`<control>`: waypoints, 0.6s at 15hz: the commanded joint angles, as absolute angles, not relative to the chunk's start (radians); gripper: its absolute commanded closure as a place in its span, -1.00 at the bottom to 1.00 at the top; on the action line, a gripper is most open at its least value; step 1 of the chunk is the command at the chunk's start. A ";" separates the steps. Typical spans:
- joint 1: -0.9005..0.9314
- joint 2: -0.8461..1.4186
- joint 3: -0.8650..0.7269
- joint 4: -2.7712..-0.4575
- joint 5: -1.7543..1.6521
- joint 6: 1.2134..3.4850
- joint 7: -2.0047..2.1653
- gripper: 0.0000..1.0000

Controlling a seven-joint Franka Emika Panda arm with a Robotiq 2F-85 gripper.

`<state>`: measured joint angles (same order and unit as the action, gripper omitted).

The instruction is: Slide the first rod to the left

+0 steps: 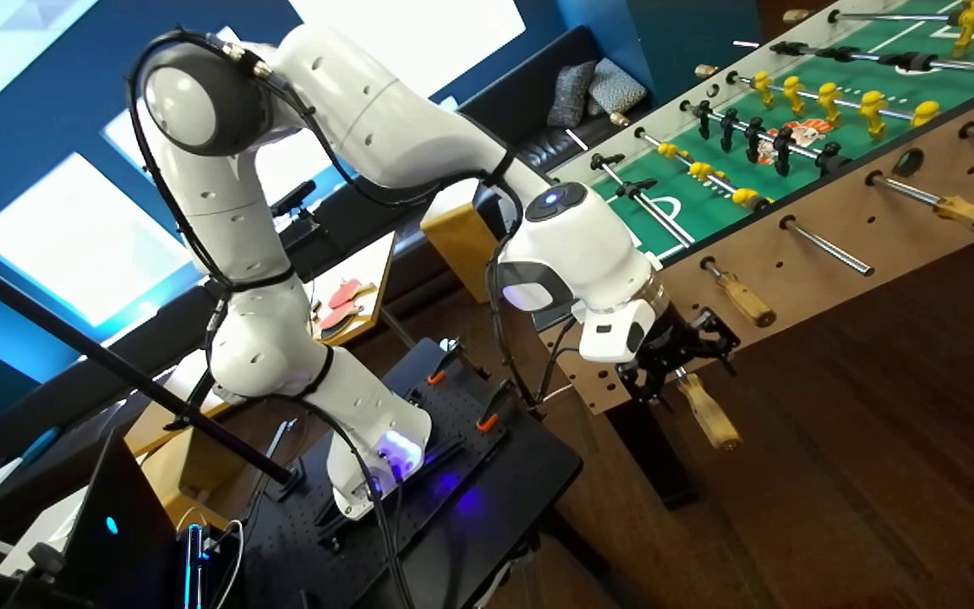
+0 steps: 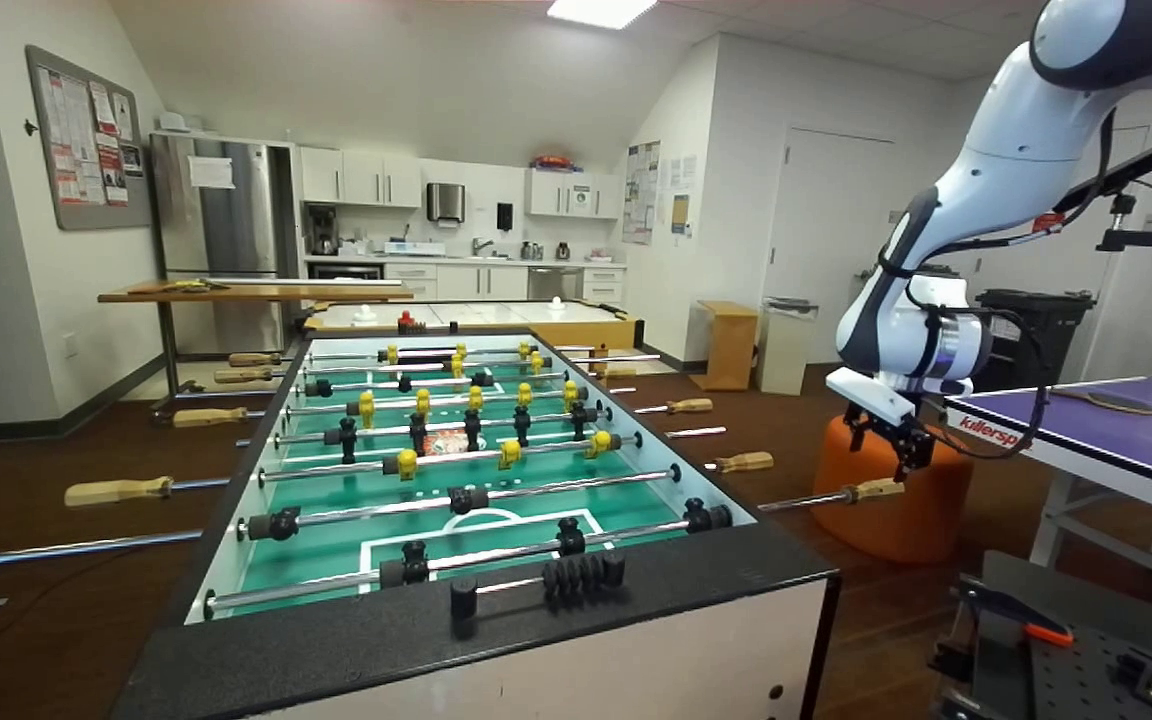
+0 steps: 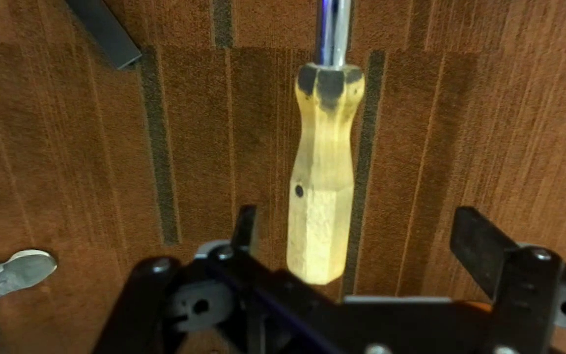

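"At the end of the table point(image 2: 726, 590), where's the rod point(image 2: 804, 501)?"

"It's the endmost one, running across the table and out past the side. Its wooden handle point(image 3: 323, 196) sticks out over the floor point(image 3: 91, 196)."

"And the gripper point(image 3: 355, 221)?"

"Close to that handle in both exterior views. In the wrist view its fingers point(image 3: 482, 250) stand wide apart, the handle showing between them."

"Has it got hold of anything?"

"No, its grasp is empty. Floor shows on both sides of the handle, a narrower strip on that view's left and a broader one on the right."

"Are the fingers level with it, or higher?"

"They're higher. The handle's butt points at the gripper, and the rod runs off the top of the wrist view."
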<state>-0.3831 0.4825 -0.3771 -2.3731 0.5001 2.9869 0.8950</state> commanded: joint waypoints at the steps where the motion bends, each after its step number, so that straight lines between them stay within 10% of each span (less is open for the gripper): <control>1: -0.375 0.495 -0.384 -2.368 0.500 2.984 0.901 -1.00; 9: -0.407 0.534 -0.352 -2.351 0.517 3.000 0.893 -1.00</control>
<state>-0.3816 0.5103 -0.3752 -2.3642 0.4999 2.9879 0.9066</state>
